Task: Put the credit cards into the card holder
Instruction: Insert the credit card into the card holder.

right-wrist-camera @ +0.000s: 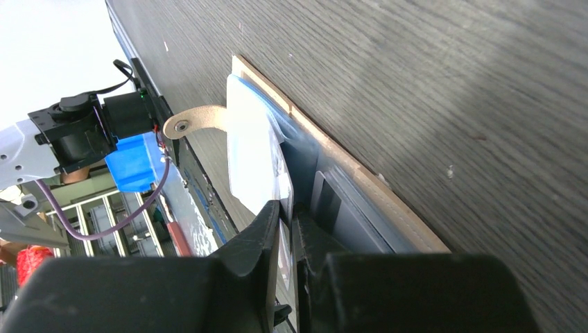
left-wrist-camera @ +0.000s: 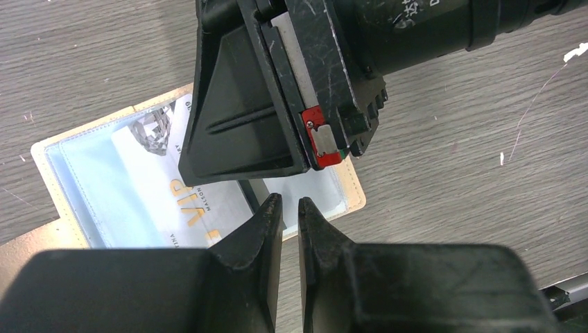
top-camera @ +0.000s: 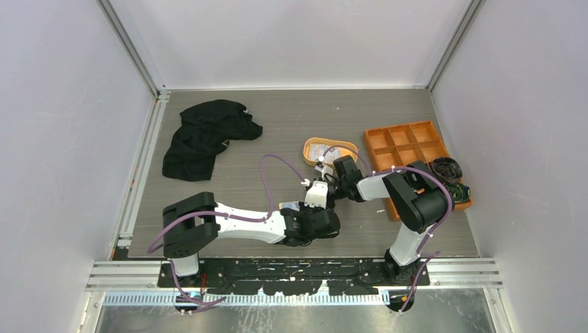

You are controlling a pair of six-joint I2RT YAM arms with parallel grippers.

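table (top-camera: 277,125) | black cloth (top-camera: 204,135) well left of and beyond card holder (left-wrist-camera: 83,187) | orange compartmented box (top-camera: 405,142) right of it | orange oval tray (top-camera: 322,149) just beyond | holder open, flat | right pincer (right-wrist-camera: 286,211) overhangs it, pinching its clear plastic sleeve | left pincer (left-wrist-camera: 290,205) nearly pressed together at its near edge, grip unclear

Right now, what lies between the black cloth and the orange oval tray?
Only bare table and an arcing purple cable between the black cloth and the orange oval tray, seen in the top view.
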